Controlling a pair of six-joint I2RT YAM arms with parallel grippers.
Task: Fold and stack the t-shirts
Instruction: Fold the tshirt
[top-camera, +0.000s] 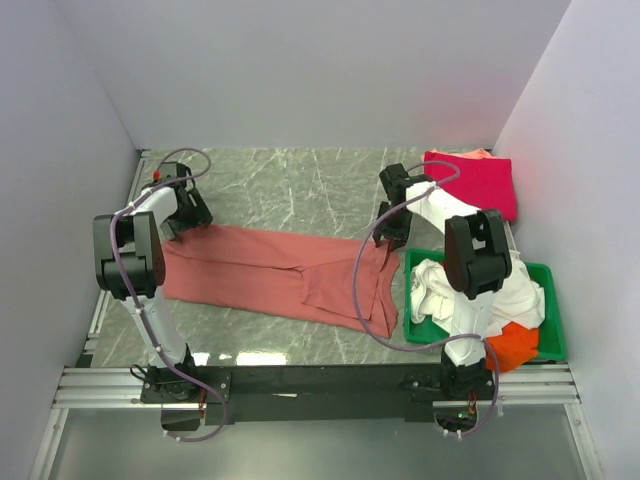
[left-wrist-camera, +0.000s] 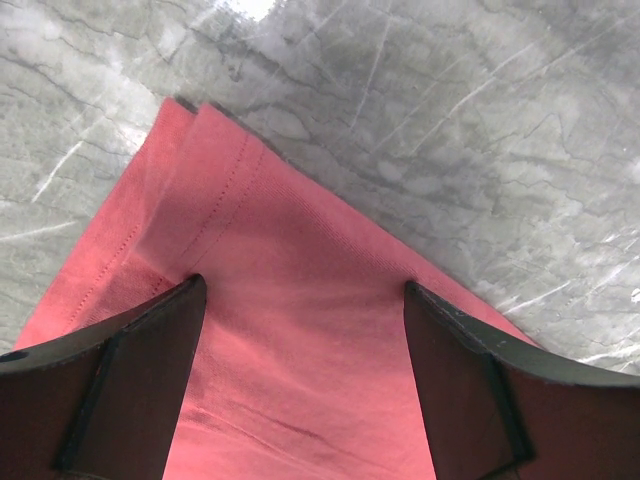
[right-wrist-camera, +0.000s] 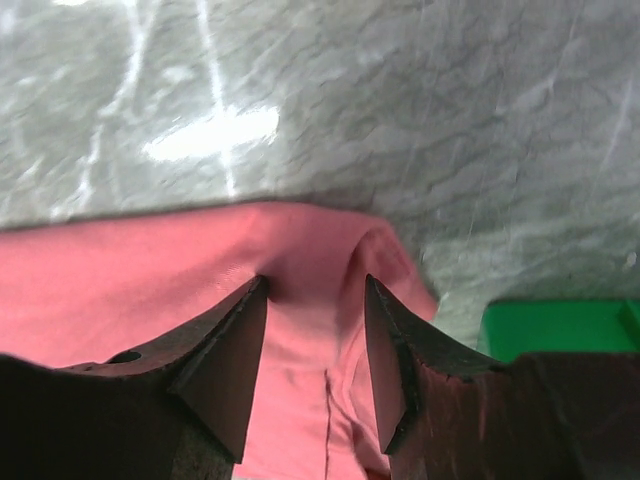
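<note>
Across table (top-camera: 300, 185): salmon-red shirt (top-camera: 270, 272) folded long, flat; L claw (left-wrist-camera: 302, 284) wide, R claw (right-wrist-camera: 315, 280) narrow, both over it.

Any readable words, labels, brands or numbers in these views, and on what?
None. The salmon-red shirt, crimson-pink shirt, white shirt, orange shirt, green tray and marble table are all plain. No legible marking shows on the left arm or right arm.

The top camera looks down from behind; both wrist cameras (very close) see its salmon t-shirt (top-camera: 260, 272).
</note>
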